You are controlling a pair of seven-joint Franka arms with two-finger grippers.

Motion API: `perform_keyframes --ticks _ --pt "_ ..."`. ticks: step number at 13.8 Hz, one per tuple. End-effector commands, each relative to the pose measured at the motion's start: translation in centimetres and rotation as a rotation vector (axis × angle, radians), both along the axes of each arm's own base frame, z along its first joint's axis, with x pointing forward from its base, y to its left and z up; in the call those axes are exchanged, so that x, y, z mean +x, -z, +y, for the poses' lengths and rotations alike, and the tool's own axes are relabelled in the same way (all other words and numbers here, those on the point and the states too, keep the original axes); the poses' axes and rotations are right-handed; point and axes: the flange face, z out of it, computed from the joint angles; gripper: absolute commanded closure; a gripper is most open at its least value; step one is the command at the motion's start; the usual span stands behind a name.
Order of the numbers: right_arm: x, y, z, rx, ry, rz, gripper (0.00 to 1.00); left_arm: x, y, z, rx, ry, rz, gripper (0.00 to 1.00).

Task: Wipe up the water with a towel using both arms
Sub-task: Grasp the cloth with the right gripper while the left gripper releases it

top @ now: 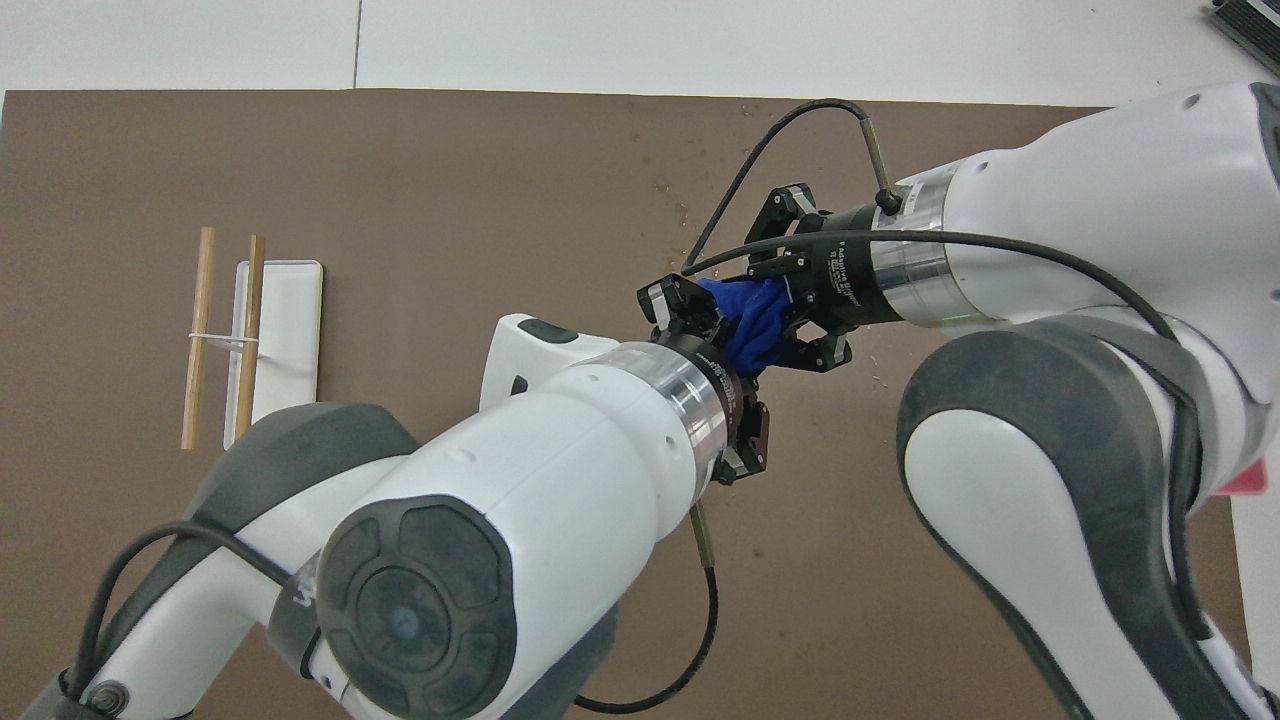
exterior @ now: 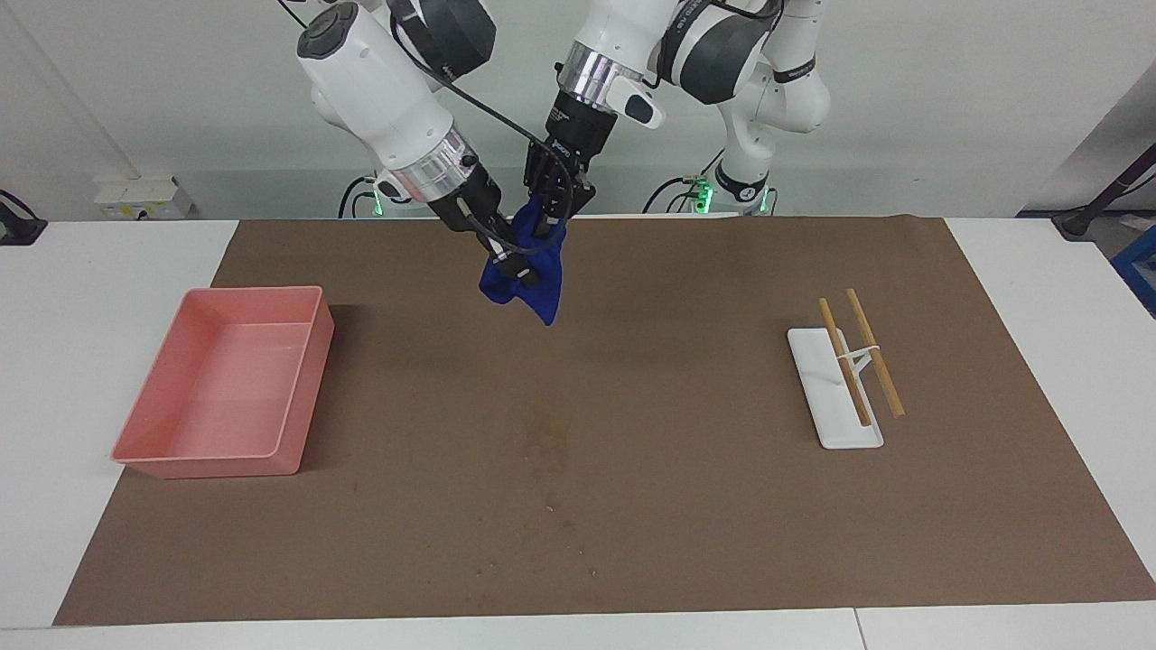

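Both end effectors meet in the air above the part of the brown mat (exterior: 722,506) nearest the robots, with the blue towel (exterior: 528,282) between them. The left end effector (exterior: 553,206) is opening at its upper edge; the right end effector (exterior: 510,264), coming in from the pink bin's end, grips it lower down, its fingertips buried in the fabric. The towel hangs bunched and clear of the counter (exterior: 108,262). The overhead view confirms this, with the left end effector (top: 700,320) opening and the right end effector (top: 790,315) closing onto the towel (top: 748,318). The water (exterior: 546,447) lies as a faint smear with specks mid-mat, farther from the robots than the towel, and appears untouched. Judgement: the towel is being secured by the right arm, but lowering and wiping remain. The pink bin (exterior: 226,388) sits toward the right arm's end; the white rack with wooden sticks (exterior: 844,384) toward the left arm's end.
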Motion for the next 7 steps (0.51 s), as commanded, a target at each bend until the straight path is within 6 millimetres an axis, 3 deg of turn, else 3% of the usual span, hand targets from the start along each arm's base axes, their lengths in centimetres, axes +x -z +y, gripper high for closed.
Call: perform_keyframes --ticks 1,5,7 --pt "0.4 -0.5 0.0 0.029 0.030 -0.022 1.00 -0.3 0.4 0.1 0.064 0.096 -0.025 0.00" --pt "3.0 0.3 -1.0 0.048 0.096 -0.114 1.00 2.7 1.0 6.0 0.238 0.227 0.018 0.00" --pt "5.7 4.0 -0.4 0.003 0.103 -0.165 1.00 3.6 1.3 9.0 0.328 0.340 0.048 0.00"
